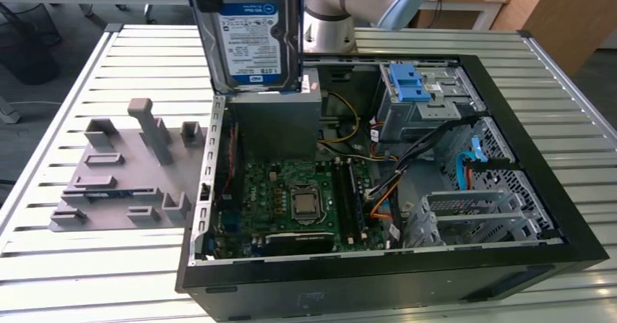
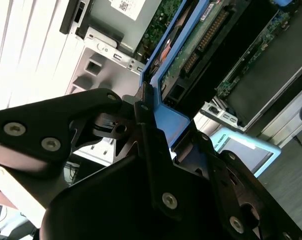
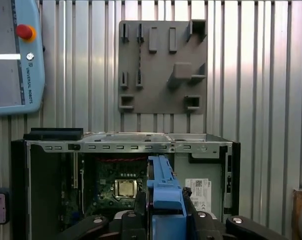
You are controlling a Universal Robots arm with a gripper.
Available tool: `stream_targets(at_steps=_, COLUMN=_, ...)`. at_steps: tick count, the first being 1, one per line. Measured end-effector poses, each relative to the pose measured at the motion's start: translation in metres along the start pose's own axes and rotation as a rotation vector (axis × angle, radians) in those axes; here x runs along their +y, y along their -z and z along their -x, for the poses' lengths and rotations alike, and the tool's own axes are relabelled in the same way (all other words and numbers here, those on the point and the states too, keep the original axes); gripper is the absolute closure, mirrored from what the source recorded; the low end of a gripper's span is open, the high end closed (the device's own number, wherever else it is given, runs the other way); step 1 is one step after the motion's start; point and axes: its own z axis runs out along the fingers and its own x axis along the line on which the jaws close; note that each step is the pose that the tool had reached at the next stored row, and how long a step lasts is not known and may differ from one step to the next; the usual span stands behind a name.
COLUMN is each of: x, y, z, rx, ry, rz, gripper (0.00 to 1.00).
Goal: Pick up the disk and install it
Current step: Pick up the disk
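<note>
The disk (image 1: 253, 34) hangs upright over the open computer case (image 1: 540, 142), its white-and-blue label facing the exterior view and its lower edge just above the grey power-supply box (image 1: 274, 124). In the second wrist view my gripper (image 2: 146, 102) is shut on the disk's blue carrier frame (image 2: 176, 122), and the green circuit-board side of the disk (image 2: 190, 45) runs away from the fingers. The first wrist view looks straight down: the disk (image 3: 159, 180) appears edge-on as a blue strip between my black fingers (image 3: 141, 202), above the case interior.
A grey drive cage with a blue latch (image 1: 415, 84) sits at the case's far right, with cables beside it. The motherboard (image 1: 294, 193) lies in the case floor. A grey fixture plate (image 1: 121, 175) rests on the slatted table (image 1: 97, 280) at the exterior view's left. A teach pendant (image 3: 16, 55) lies nearby.
</note>
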Motion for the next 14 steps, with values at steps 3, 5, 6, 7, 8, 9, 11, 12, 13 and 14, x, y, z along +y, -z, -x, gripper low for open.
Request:
stream_targets(at_steps=3, x=-0.0031, y=-0.0005, z=-0.0004, rx=-0.0001, ry=0.0, rz=0.0012, gripper=0.64)
stream_targets(at_steps=5, x=-0.0031, y=-0.0004, z=-0.0004, rx=0.0, ry=0.0, rz=0.0013, gripper=0.64)
stream_targets(at_steps=6, x=-0.0032, y=-0.0004, z=-0.0003, rx=0.0001, ry=0.0, rz=0.0014, gripper=0.64)
stream_targets(at_steps=7, x=-0.0032, y=-0.0004, z=-0.0003, rx=0.0001, ry=0.0, rz=0.0014, gripper=0.64)
stream_targets(at_steps=8, x=-0.0032, y=-0.0004, z=-0.0003, rx=0.0001, ry=0.0, rz=0.0014, gripper=0.64)
stream_targets(at_steps=9, x=-0.0032, y=-0.0004, z=-0.0003, rx=0.0001, ry=0.0, rz=0.0014, gripper=0.64)
stream_targets(at_steps=11, x=-0.0032, y=-0.0004, z=-0.0003, rx=0.0, ry=0.0, rz=0.0013, gripper=0.64)
stream_targets(at_steps=12, x=-0.0032, y=-0.0004, z=-0.0003, rx=0.0, ry=0.0, rz=0.0014, gripper=0.64)
stream_targets(at_steps=13, x=-0.0033, y=-0.0004, z=-0.0003, rx=0.0, ry=0.0, rz=0.0013, gripper=0.64)
stream_targets(at_steps=14, x=-0.0033, y=-0.0004, z=-0.0003, rx=0.0, ry=0.0, rz=0.0014, gripper=0.64)
